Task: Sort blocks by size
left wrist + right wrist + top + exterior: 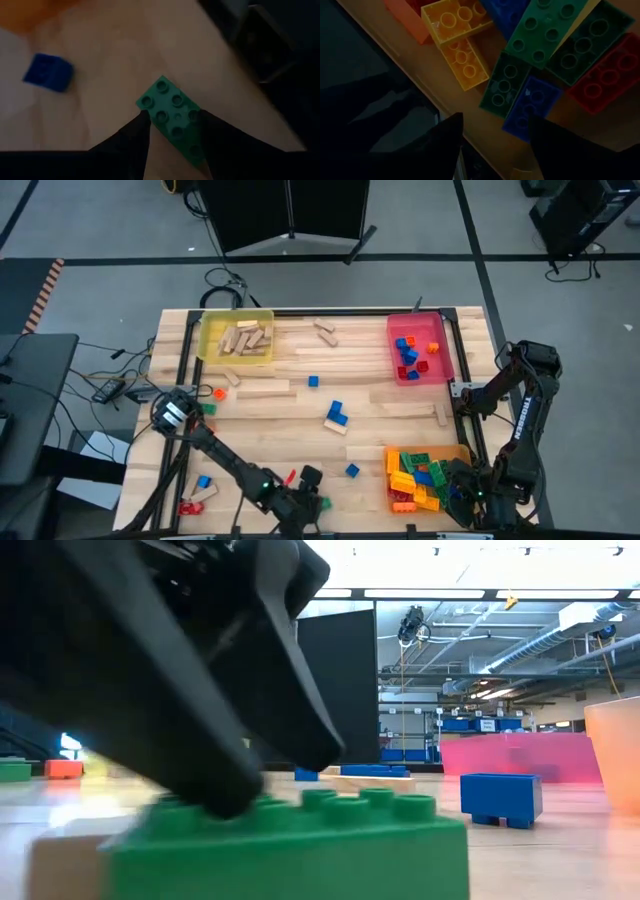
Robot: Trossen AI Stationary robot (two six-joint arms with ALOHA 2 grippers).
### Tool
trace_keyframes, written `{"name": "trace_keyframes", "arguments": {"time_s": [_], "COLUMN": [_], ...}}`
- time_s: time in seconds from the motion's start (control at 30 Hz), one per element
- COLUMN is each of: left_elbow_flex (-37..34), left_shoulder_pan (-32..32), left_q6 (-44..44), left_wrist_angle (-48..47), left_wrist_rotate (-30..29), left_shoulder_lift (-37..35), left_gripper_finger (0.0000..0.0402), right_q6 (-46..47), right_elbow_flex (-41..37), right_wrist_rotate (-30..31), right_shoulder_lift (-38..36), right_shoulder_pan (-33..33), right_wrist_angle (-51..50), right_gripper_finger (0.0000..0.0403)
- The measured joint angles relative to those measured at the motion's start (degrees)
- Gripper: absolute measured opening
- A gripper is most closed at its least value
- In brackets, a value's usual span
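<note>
Reaching for a green brick [172, 117], the left tool [172, 131] blocks the low view.

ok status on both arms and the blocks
Left gripper part open above green brick at table's near edge. Right gripper open, empty, over orange tray of big bricks. Blue block nearby, not obstructing.

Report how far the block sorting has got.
Done: wooden blocks in the yellow tray, small bricks in the red tray, large bricks in the orange tray. In hand: nothing yet; left end effector reaches for a green brick. Left: loose blocks across the table.
</note>
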Motion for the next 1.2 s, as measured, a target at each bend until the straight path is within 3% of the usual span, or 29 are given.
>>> {"name": "trace_keyframes", "arguments": {"time_s": [0.27, 0.5, 0.67, 0.83, 1.2], "left_elbow_flex": [-0.38, 0.58, 0.72, 0.70, 0.72], "left_shoulder_pan": [1.14, 1.88, 2.49, 3.56, 5.94], "left_q6": [-8.60, -10.46, -22.66, -28.59, -31.69], "left_wrist_angle": [-3.83, -2.14, -0.78, -0.71, 2.75], "left_wrist_rotate": [-14.10, -14.12, -13.78, -10.31, -4.80], "left_shoulder_lift": [-0.72, -1.60, -1.60, -1.36, -1.33], "left_gripper_finger": [0.0173, 0.0173, 0.0173, 0.0173, 0.0203], "right_q6": [0.39, 0.50, 0.48, 0.44, -0.15], "right_elbow_flex": [0.00, 0.00, 0.00, 0.00, 0.00], "right_wrist_rotate": [-0.01, -0.03, -0.01, 0.02, 0.06], "right_shoulder_lift": [-0.02, -0.02, -0.02, -0.02, -0.02], "right_shoulder_pan": [0.00, 0.00, 0.00, 0.00, 0.00], "right_wrist_angle": [0.25, 0.33, 0.28, 0.24, 0.22], "right_gripper_finger": [0.0231, 0.0230, 0.0225, 0.0221, 0.0221]}}
